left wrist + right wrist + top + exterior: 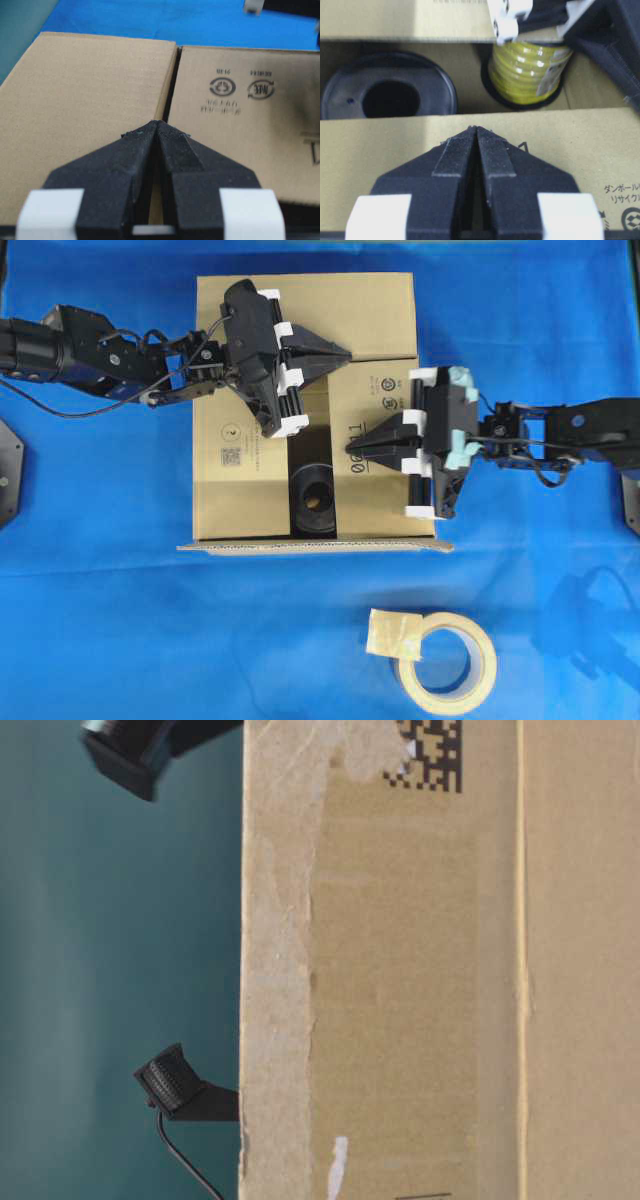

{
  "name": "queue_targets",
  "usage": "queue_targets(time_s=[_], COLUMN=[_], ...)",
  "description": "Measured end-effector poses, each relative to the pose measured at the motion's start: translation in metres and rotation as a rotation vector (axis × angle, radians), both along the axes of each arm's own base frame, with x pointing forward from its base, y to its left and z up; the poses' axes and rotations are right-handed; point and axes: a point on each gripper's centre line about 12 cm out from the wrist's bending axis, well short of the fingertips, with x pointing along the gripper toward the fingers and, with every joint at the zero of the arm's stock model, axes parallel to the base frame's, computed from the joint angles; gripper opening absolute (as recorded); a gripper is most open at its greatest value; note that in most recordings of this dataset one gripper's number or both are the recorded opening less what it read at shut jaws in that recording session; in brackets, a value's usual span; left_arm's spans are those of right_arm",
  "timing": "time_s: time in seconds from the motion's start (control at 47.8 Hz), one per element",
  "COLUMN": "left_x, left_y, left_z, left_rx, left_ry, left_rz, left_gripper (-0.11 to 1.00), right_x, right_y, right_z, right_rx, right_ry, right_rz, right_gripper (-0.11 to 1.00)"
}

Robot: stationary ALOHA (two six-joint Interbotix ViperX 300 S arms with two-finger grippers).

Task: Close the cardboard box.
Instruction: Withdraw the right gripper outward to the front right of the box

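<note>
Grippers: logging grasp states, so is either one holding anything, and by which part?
Nothing is held. The left gripper and right gripper are both shut with nothing between the fingertips, above the box flaps.

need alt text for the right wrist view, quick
The right gripper, jaws shut, hovers over a flap of the cardboard box. Through the gap beyond it, a black spool and a yellow spool sit inside.

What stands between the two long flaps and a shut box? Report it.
Nothing visible blocks them. The cardboard box has a gap between its left and right flaps; a black spool and a yellow spool sit below flap level. The left gripper and right gripper, both shut, sit over the flaps.
</note>
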Motion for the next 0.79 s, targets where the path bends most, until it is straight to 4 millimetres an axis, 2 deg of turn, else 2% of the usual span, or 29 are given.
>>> queue_targets(time_s=[0.23, 0.439, 0.648, 0.795], left_x=[0.000, 0.000, 0.000, 0.000], left_y=[-0.001, -0.002, -0.002, -0.002], left_z=[-0.001, -0.002, -0.003, -0.002], left_rx=[-0.007, -0.009, -0.009, -0.010], left_ry=[0.011, 0.012, 0.017, 0.015], left_rz=[0.000, -0.003, -0.004, -0.003], left_gripper=[0.00, 0.00, 0.00, 0.00], right_x=[-0.017, -0.045, -0.076, -0.089], right_y=[0.014, 0.050, 0.094, 0.122], right_z=[0.056, 0.106, 0.120, 0.110], right_rx=[0.006, 0.017, 0.041, 0.051], right_ry=[-0.081, -0.208, -0.268, -0.239], right_rz=[0.045, 0.163, 0.326, 0.434], right_gripper=[0.00, 0.00, 0.00, 0.00])
